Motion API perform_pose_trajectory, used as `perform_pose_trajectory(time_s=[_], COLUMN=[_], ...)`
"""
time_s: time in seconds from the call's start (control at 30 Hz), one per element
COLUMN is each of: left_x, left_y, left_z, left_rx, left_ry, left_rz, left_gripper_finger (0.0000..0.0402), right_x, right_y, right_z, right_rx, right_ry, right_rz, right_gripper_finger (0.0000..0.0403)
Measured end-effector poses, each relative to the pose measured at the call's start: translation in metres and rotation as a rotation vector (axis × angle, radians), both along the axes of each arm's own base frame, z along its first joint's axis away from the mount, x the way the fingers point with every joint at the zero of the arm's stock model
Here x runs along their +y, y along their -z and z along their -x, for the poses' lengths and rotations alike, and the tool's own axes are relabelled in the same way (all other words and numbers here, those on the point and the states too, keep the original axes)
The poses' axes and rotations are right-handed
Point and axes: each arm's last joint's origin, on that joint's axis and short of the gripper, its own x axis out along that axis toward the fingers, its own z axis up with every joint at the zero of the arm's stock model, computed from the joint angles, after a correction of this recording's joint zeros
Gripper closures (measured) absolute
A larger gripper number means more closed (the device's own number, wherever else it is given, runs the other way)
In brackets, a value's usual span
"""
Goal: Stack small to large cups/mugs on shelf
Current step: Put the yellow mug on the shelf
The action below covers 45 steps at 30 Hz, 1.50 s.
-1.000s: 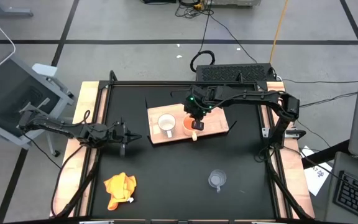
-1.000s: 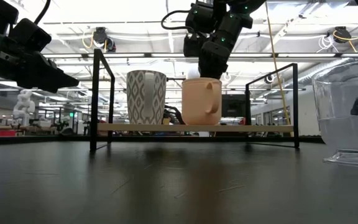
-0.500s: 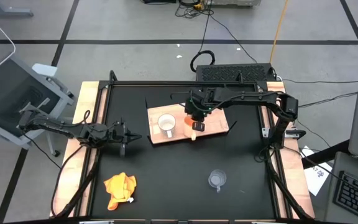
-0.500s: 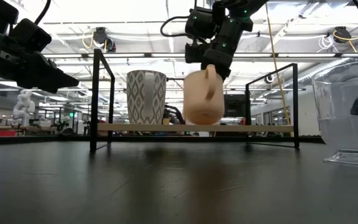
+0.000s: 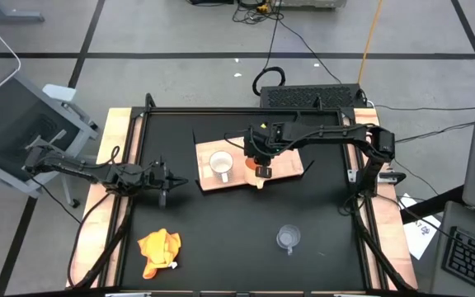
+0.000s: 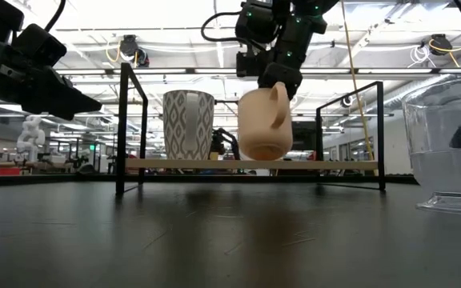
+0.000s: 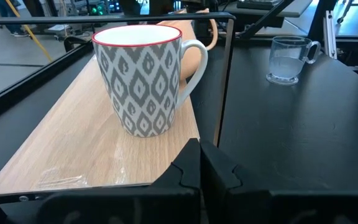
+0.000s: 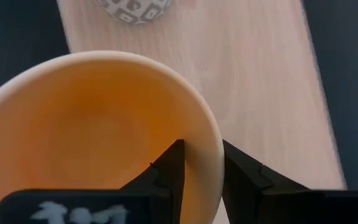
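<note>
Above the shelf [image 5: 285, 167], right gripper [image 6: 272, 80] pinches yellow-orange cup [image 6: 262, 124] rim, tilted, beside white mug [image 6: 188, 124]; left gripper [image 5: 165, 176] closed.

No readable text anywhere: no labels, brands, numbers or signs. The white mark on the right gripper's [image 8: 199, 163] body is too blurred to make out.

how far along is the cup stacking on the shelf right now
Early on. The white patterned mug already stands on the shelf. The right end effector grips the orange cup by its rim, tilted just above the board beside the mug. The glass cup sits on the black table, untouched. The left end effector waits shut. Nothing is nested yet.
</note>
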Motion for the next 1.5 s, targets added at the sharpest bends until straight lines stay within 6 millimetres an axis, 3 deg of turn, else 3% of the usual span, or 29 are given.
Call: perform_pose_trajectory(time_s=[0.53,0.9,1.5], left_x=[0.000,0.000,0.000], left_y=[0.000,0.000,-0.001], left_z=[0.000,0.000,0.000], left_rx=[-0.002,-0.005,-0.010], left_ry=[-0.002,-0.005,-0.007], left_rz=[0.010,0.023,0.036], left_gripper_finger=[0.0400,0.0400,0.0400], right_x=[0.003,0.017,0.015], right_y=[-0.007,-0.016,-0.034], right_z=[0.001,0.001,0.007], right_rx=[-0.017,-0.043,-0.124], right_ry=[0.009,-0.009,0.026], right_rz=[0.042,0.090,0.094], right_gripper_finger=[0.0325,0.0325,0.0325])
